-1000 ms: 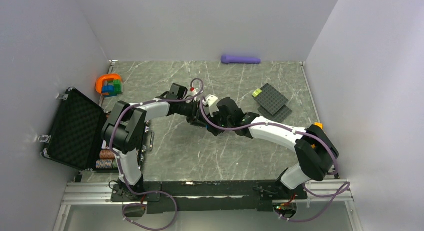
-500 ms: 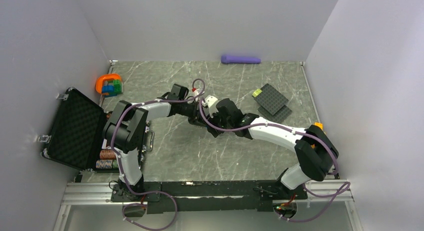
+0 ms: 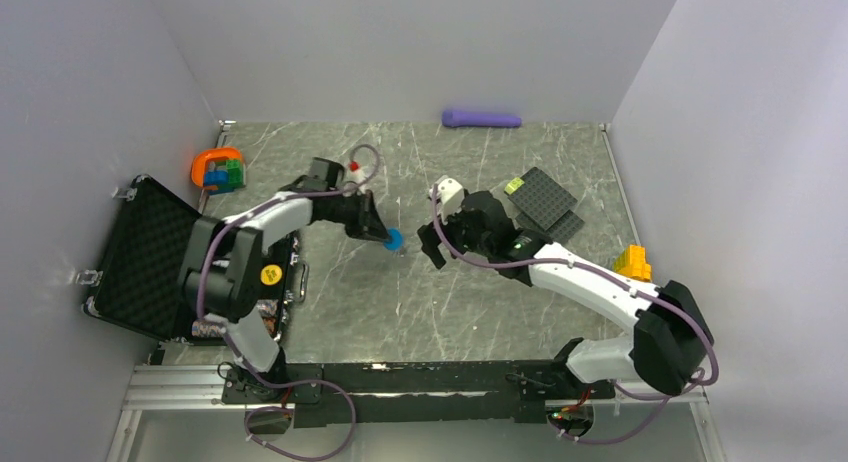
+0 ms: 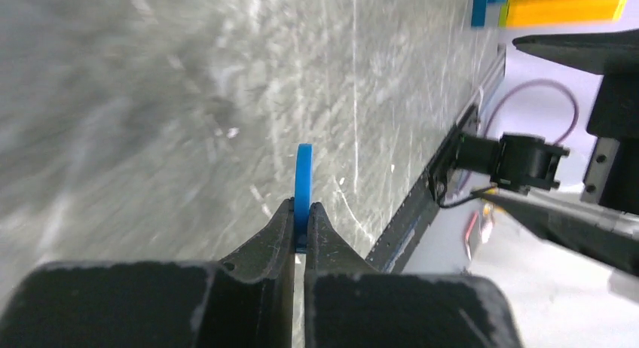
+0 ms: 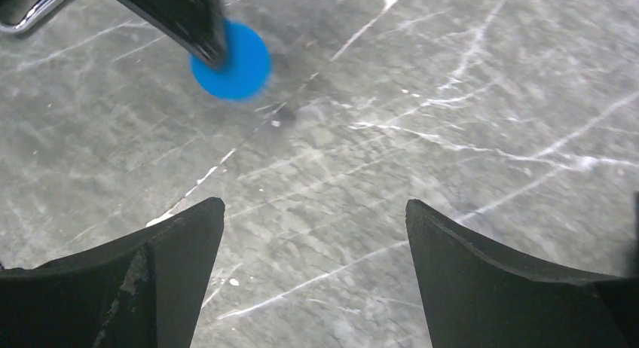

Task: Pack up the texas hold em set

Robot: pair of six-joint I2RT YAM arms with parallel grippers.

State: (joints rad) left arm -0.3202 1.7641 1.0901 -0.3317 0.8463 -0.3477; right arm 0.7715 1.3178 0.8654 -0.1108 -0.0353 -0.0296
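Left hand (image 4: pixel 300 229) pinching blue disc (image 4: pixel 304 181) on edge, face toward splayed right hand (image 5: pixel 315 212), open black case (image 3: pixel 150 257) holding chips (image 3: pixel 208 328)

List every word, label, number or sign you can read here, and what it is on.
No text can be read in any view.
Round yellow sticker on the left arm: too small to read.

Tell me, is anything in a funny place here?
Just one thing: the blue disc is pinched edge-on in the left claw, out over the middle of the table, far from the open case. Nothing looks spilled or broken.
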